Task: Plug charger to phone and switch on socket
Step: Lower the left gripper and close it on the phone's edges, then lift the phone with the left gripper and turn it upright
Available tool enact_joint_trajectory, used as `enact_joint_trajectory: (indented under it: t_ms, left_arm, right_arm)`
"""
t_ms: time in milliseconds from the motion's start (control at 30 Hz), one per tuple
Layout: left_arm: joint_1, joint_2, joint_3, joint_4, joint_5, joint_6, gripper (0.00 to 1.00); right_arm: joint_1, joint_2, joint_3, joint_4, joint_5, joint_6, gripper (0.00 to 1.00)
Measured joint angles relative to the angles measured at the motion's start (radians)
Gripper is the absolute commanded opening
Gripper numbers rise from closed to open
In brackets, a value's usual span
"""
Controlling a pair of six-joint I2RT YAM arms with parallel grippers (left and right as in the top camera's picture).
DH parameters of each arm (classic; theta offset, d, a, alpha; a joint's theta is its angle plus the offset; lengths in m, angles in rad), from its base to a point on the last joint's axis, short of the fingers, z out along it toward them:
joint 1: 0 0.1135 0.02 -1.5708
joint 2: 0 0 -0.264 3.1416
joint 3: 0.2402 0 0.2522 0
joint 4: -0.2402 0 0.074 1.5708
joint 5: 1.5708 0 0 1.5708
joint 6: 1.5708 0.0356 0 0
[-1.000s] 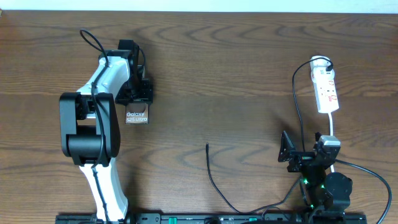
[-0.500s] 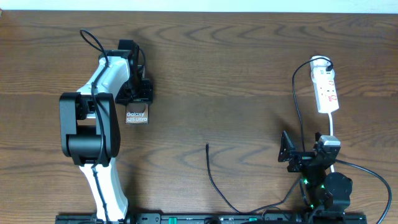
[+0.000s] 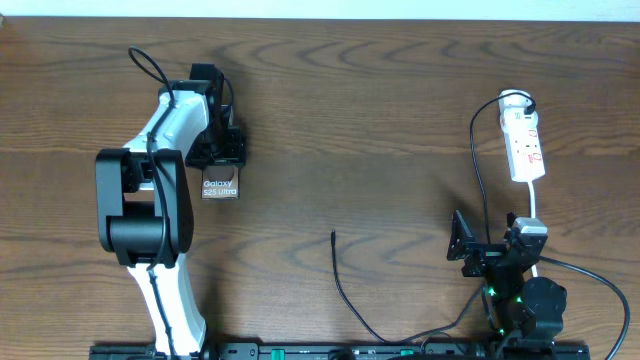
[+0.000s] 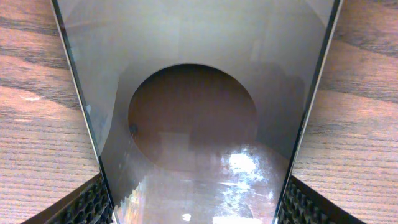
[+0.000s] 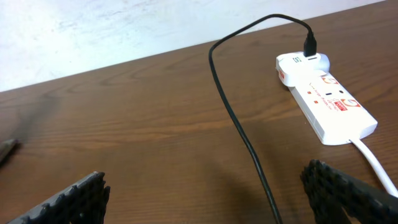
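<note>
The phone (image 3: 220, 186), a small dark slab with white "Galaxy S25 Ultra" lettering, lies at the left of the table. My left gripper (image 3: 222, 158) is shut on its middle; the left wrist view shows the phone (image 4: 193, 118) with its brown oval filling the space between my fingers. The charger (image 3: 345, 290), a thin black cable, lies loose at the front centre with its plug tip pointing away from me. The socket (image 3: 524, 144), a white power strip with red marks, lies at the right back and also shows in the right wrist view (image 5: 326, 102). My right gripper (image 3: 487, 255) is open and empty at the front right.
A second stretch of black cable (image 5: 239, 127) runs from a plug in the strip's rounded end toward the front. The strip's white cord (image 5: 373, 162) leads to the right arm's base. The table's far edge meets a white wall.
</note>
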Motion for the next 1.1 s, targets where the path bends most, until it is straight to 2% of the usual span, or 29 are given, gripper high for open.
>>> enact_joint_trajectory:
  t_ms: [400, 633, 800, 1100]
  left_arm:
    - [0.0, -0.016, 0.004, 0.002, 0.009, 0.0, 0.07]
    - [0.0, -0.137, 0.004, 0.001, 0.022, 0.0, 0.07]
    - [0.0, -0.245, 0.004, 0.0, 0.075, 0.0, 0.07]
    - [0.0, -0.338, 0.004, -0.05, 0.19, -0.034, 0.07]
  right_arm:
    - [0.0, 0.0, 0.0, 0.0, 0.0, 0.0, 0.99]
    - [0.0, 0.0, 0.0, 0.0, 0.0, 0.0, 0.99]
    - [0.0, 0.0, 0.0, 0.0, 0.0, 0.0, 0.99]
    - [0.0, 0.0, 0.0, 0.0, 0.0, 0.0, 0.99]
